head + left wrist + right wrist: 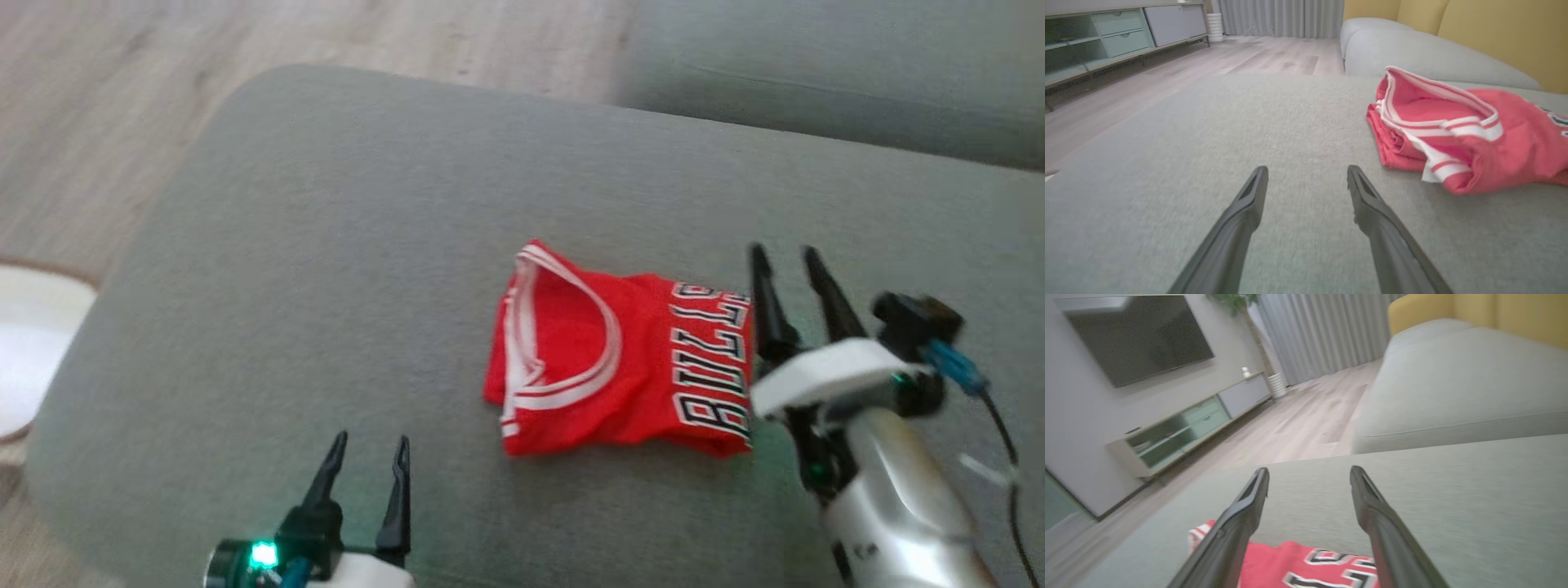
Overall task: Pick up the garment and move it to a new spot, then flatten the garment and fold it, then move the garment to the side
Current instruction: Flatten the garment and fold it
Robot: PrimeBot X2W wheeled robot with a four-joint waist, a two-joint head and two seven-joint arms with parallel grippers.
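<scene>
The garment [620, 359] is a red jersey with white trim and black-and-white lettering, lying folded on the grey sofa cushion [343, 261]. My right gripper [785, 260] is open just beside the jersey's right edge, raised above it, with nothing between its fingers. From the right wrist view the jersey [1306, 567] lies below the open gripper [1309, 475]. My left gripper [369, 447] is open near the cushion's front edge, left of the jersey and apart from it. In the left wrist view the jersey [1461, 126] lies ahead to the right of that open gripper [1306, 173].
A second grey cushion [833, 90] lies at the back right. Wooden floor [98, 106] runs past the cushion's left and far edges, with a white, brown-rimmed tabletop at the left. A TV cabinet [1184, 428] stands across the room.
</scene>
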